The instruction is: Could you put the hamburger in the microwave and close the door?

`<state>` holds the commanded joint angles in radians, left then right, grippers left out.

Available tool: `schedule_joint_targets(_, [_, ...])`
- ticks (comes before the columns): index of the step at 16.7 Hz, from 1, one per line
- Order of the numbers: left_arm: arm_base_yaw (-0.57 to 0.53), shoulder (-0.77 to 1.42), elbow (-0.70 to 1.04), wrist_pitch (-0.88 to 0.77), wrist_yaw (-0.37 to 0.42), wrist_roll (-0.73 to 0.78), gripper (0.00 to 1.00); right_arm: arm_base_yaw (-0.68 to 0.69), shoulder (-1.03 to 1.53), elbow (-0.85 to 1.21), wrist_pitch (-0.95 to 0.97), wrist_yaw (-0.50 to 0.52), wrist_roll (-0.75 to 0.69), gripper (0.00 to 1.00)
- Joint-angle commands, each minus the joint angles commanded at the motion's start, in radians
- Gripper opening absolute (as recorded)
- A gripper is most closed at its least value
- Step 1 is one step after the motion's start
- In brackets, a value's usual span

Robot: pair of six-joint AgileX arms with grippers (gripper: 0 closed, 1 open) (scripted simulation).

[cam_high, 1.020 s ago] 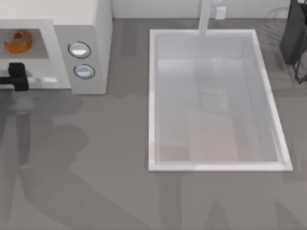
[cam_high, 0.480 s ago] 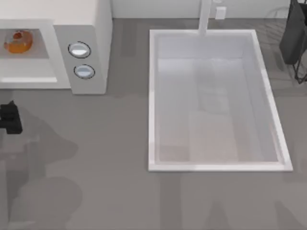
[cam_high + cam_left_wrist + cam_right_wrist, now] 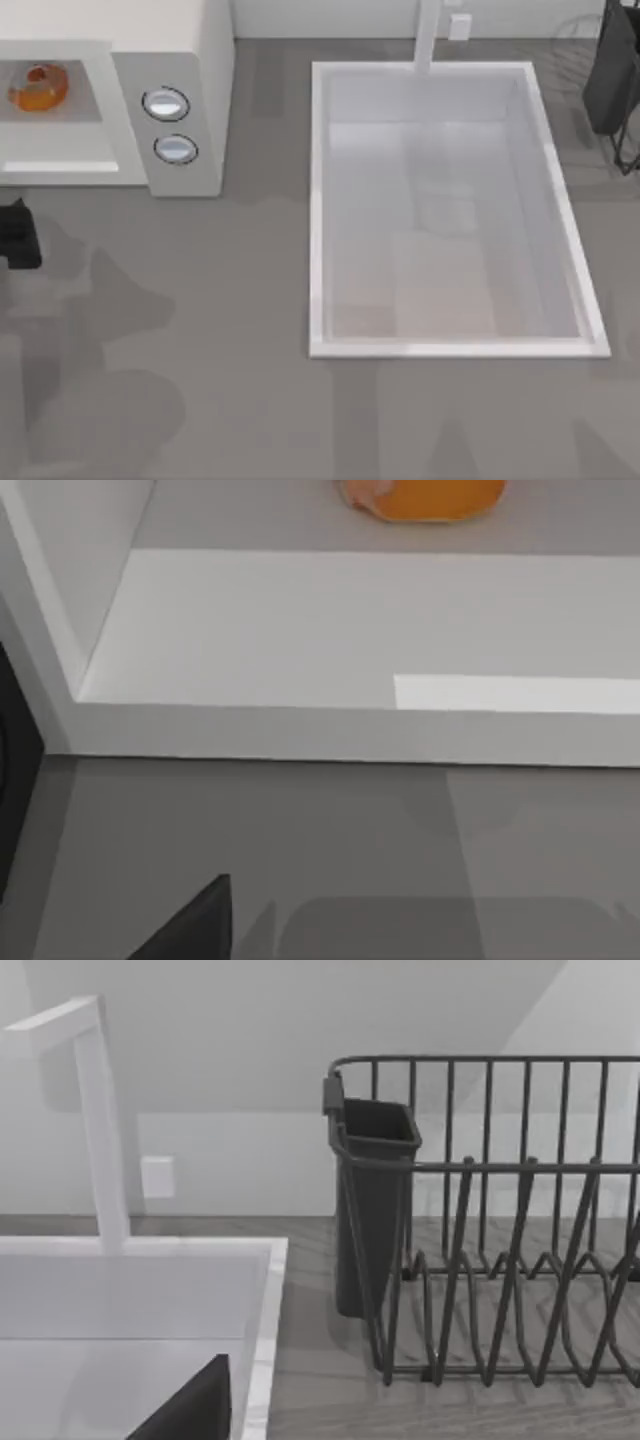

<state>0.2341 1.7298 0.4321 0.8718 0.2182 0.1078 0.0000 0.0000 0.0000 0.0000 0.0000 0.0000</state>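
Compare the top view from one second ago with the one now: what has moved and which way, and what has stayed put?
The left gripper has backed away from the microwave's front edge, out over the counter toward the near side of the table, at the top view's left edge; it carries nothing. The hamburger stays inside the cavity. The two dials, the sink and the dish rack have not moved.

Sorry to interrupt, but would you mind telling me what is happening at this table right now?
The hamburger sits inside the microwave's open cavity, so that part looks done. The left hand is at the table's left edge, in front of the microwave and holding nothing. The door is not across the opening, so closing it remains. The sink lies to the right.
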Motion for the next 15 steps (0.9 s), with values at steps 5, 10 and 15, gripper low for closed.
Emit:
schedule_joint_targets(5, [0.001,-0.188,0.077,-0.282,-0.003,-0.002,1.00,0.000,0.000,0.000,0.000,0.000,0.000,1.00])
schedule_joint_targets(10, [-0.001,-0.350,0.143,-0.509,-0.004,-0.002,1.00,0.000,0.000,0.000,0.000,0.000,0.000,1.00])
schedule_joint_targets(15, [-0.001,-0.361,0.148,-0.523,-0.004,-0.002,1.00,0.000,0.000,0.000,0.000,0.000,0.000,1.00])
